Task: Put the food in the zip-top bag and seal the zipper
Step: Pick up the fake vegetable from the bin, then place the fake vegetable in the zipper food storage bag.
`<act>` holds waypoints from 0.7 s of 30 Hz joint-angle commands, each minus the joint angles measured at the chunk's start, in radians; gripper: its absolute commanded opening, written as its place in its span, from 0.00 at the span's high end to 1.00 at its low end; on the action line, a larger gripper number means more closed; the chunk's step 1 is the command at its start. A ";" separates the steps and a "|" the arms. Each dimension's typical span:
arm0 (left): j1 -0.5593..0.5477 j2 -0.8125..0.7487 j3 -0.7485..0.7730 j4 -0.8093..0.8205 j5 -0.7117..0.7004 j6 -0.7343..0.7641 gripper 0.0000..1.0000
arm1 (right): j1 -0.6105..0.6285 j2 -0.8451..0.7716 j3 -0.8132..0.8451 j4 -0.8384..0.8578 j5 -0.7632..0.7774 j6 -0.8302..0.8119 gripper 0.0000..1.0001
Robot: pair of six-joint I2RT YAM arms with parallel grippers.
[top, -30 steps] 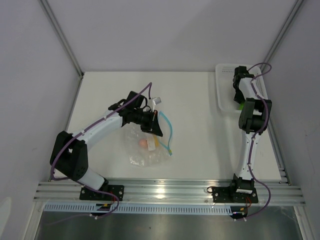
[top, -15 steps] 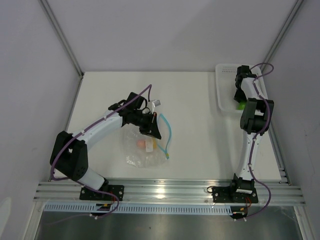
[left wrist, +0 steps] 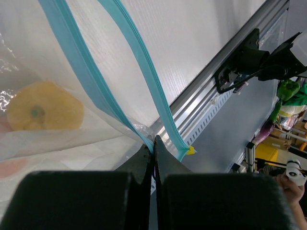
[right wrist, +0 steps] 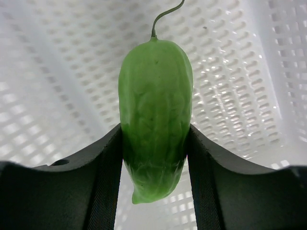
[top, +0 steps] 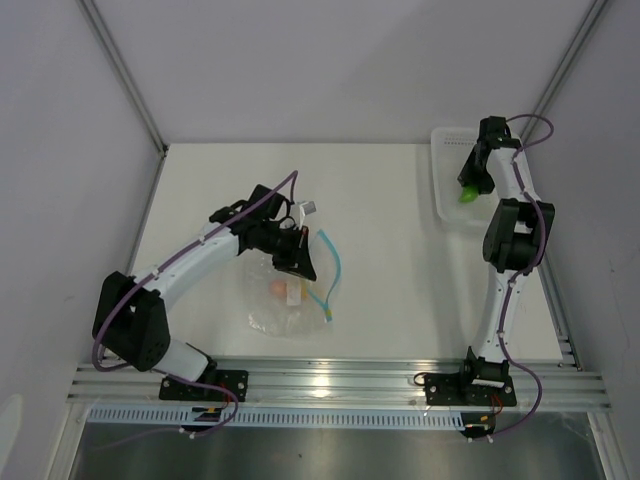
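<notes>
The clear zip-top bag (top: 285,305) lies on the table left of centre, its teal-blue zipper (top: 334,268) standing open in a loop. The round orange-yellow food (top: 277,289) lies inside the bag; it also shows in the left wrist view (left wrist: 44,106). My left gripper (top: 303,262) is shut on one strip of the zipper (left wrist: 91,81), holding the mouth up. My right gripper (top: 468,185) is shut on the oblong green food (top: 466,194), held inside the white basket (top: 447,150); in the right wrist view the green food (right wrist: 154,115) fills the gap between the fingers.
The white lattice basket (right wrist: 240,96) stands at the back right by the wall. An aluminium rail (top: 340,378) runs along the table's near edge. A small yellow tab (left wrist: 190,150) sits at the zipper's end.
My right gripper has lifted the green food off the basket's floor and moved it left and up. My left gripper has drawn the zipper strip slightly toward the near edge.
</notes>
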 commanded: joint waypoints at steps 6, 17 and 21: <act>0.007 -0.073 0.061 -0.051 -0.034 0.003 1.00 | 0.032 -0.242 -0.077 0.150 -0.269 0.090 1.00; 0.007 -0.076 0.113 -0.033 0.024 -0.069 0.99 | 0.204 -0.534 -0.394 0.294 -0.477 0.118 1.00; 0.007 -0.087 0.120 -0.040 0.000 -0.061 0.99 | 0.270 -0.635 -0.482 0.285 -0.563 0.107 1.00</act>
